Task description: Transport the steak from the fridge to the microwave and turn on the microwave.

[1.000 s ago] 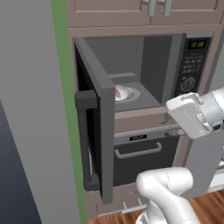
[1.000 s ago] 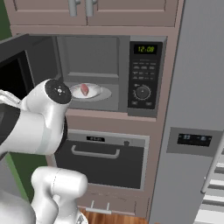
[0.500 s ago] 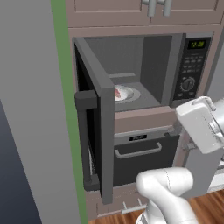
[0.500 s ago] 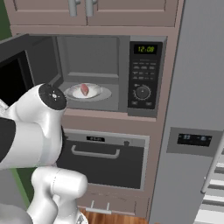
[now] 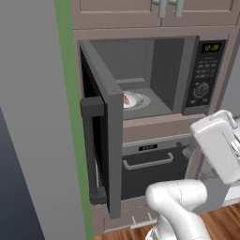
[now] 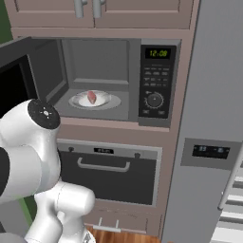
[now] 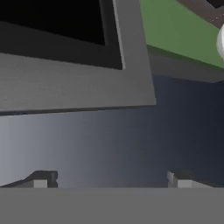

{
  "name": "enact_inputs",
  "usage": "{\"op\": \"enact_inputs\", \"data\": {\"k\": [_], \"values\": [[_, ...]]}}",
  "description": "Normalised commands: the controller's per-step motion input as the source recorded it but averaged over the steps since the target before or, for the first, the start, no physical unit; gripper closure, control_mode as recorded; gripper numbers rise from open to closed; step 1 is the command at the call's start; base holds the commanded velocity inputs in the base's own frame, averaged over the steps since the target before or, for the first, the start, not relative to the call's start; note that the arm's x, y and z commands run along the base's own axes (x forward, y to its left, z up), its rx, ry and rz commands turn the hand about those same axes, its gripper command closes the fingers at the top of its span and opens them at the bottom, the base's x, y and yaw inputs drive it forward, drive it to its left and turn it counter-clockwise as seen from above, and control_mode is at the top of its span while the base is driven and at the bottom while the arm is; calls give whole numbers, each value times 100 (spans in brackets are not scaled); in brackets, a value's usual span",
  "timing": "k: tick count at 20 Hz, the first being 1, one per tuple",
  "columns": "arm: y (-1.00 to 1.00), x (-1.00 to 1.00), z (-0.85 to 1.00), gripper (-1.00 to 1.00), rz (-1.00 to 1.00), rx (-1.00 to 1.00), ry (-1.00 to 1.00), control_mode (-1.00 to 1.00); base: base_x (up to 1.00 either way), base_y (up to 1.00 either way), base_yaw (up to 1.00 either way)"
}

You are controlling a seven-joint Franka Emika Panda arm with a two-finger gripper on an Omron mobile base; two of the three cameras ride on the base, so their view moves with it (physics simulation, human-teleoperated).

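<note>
Hand (image 7: 111, 179) is seen in the hand view with both dark fingertips (image 7: 41, 179) set wide apart, nothing held between them. Ahead of the hand, the grey frame of the microwave door (image 7: 78, 87) with its black window is seen tilted across the upper part of that view, a green wall strip (image 7: 183, 35) beyond it and a dark blue-grey surface directly in front of the tips. No contact with the door can be made out. In the base views the microwave (image 6: 95, 78) is shown with its door (image 5: 101, 122) swung fully open to the left, vertical handle (image 5: 90, 145) on the outer edge. The steak (image 6: 91, 97) is placed on a pale round plate (image 6: 107, 100) on the floor of the microwave cavity, up and away from the hand, well apart from it. The control panel (image 6: 158, 80) with green clock, buttons and round dial is located right of the cavity. A dark oven (image 6: 107, 173) with horizontal handle is fitted below the microwave. The fridge (image 6: 213, 118) is seen to the right, its small black display (image 6: 210, 152) on the door. Upper cabinets (image 5: 154, 11) are mounted above the microwave.
</note>
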Motion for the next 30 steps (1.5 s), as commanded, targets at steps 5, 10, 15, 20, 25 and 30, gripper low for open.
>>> {"op": "enact_inputs", "data": {"k": [5,10,15,20,25,30], "values": [[26,-32,0,-100,0,0,23,-100,0,0,0],[33,-28,-5,-100,0,0,6,-100,0,0,0],[31,-37,-6,-100,0,0,0,-100,0,0,0],[55,-3,-11,-100,-10,-4,2,-100,0,0,0],[60,9,-9,-100,-22,-3,7,-100,0,0,0],[55,2,-12,-100,-26,0,9,-100,0,0,0]]}}
